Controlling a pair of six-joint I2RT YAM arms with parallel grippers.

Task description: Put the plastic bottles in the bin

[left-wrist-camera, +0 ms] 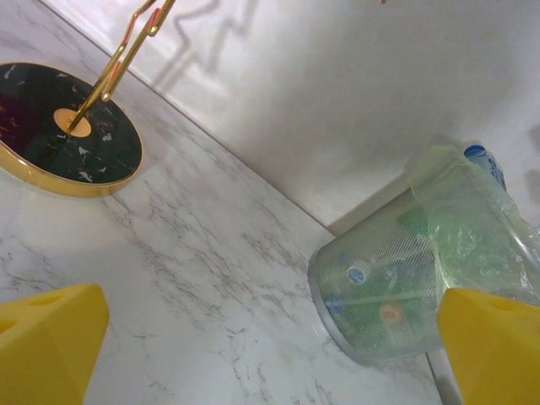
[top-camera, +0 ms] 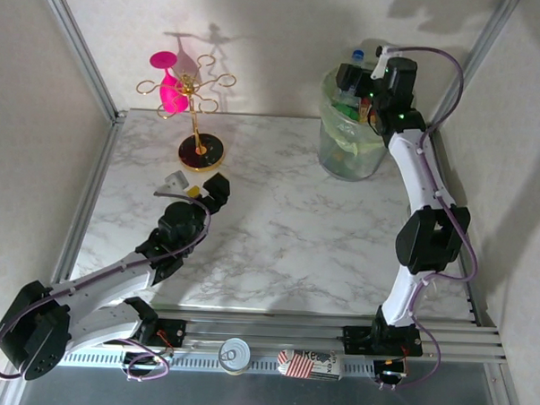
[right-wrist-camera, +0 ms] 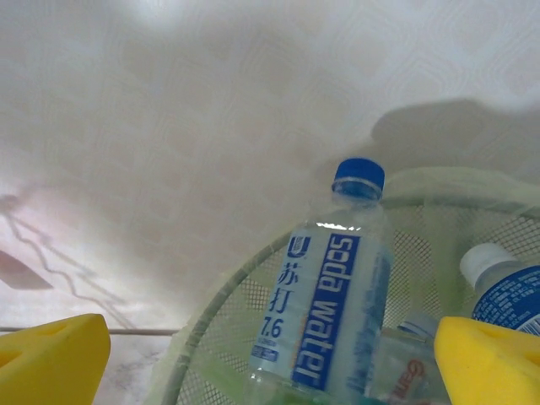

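Several plastic bottles (right-wrist-camera: pixel 333 312) lie inside the bin (top-camera: pixel 351 143), which stands at the far right of the desk (top-camera: pixel 278 221), close to the back wall. One clear bottle with a blue "soda water" label leans at the rim, its blue cap above the edge. Green and clear bottles show through the bin's mesh wall in the left wrist view. The right tool (top-camera: pixel 354 81) hovers over the bin mouth, fingers spread wide, holding nothing. The left tool (top-camera: pixel 217 189) is well above the desk's left side, likewise spread and empty, near the gold stand (top-camera: pixel 198 119) with one pink glass. A small grey-and-yellow item (top-camera: pixel 177 180) there is part of that tool itself.
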